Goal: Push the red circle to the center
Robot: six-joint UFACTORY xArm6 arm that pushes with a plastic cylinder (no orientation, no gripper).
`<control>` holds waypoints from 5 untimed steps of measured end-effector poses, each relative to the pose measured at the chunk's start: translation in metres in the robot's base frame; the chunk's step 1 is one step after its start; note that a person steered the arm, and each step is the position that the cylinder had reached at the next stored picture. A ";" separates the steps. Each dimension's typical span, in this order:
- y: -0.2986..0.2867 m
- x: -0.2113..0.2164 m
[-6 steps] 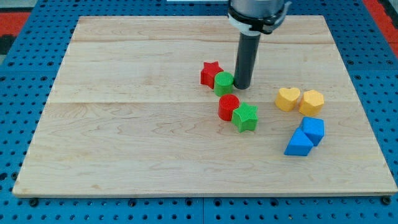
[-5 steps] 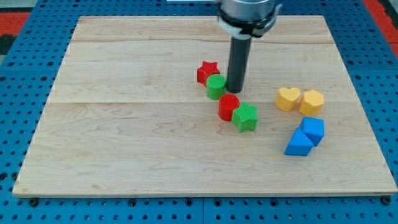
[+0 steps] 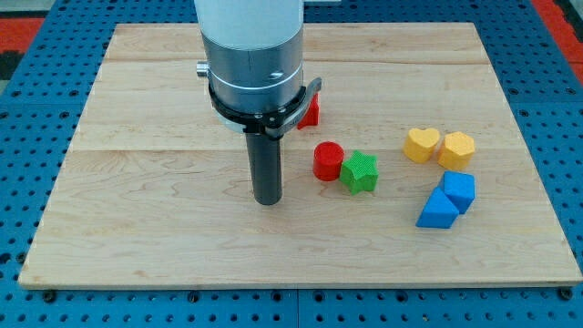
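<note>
The red circle (image 3: 328,161) lies on the wooden board (image 3: 137,182) a little right of the middle, touching the green star (image 3: 360,172) on its right. My tip (image 3: 268,200) rests on the board to the left of the red circle and slightly below it, with a gap between them. The arm's body hides most of the red star (image 3: 311,111); only its right edge shows above the red circle. The green circle seen earlier is hidden.
A yellow heart (image 3: 421,144) and a yellow hexagon (image 3: 456,148) sit side by side at the right. Two blue blocks (image 3: 458,190) (image 3: 436,211) touch just below them. Blue pegboard surrounds the board.
My tip has moved from above-right of the red circle to its lower left. The red circle has shifted slightly left. The arm now covers the green circle and most of the red star.
</note>
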State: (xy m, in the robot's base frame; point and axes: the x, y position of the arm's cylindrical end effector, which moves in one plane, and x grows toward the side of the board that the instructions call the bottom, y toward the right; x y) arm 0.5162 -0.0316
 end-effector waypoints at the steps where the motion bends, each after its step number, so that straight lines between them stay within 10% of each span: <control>1: 0.000 0.000; 5: 0.052 0.000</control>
State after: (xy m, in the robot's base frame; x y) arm 0.5162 0.0208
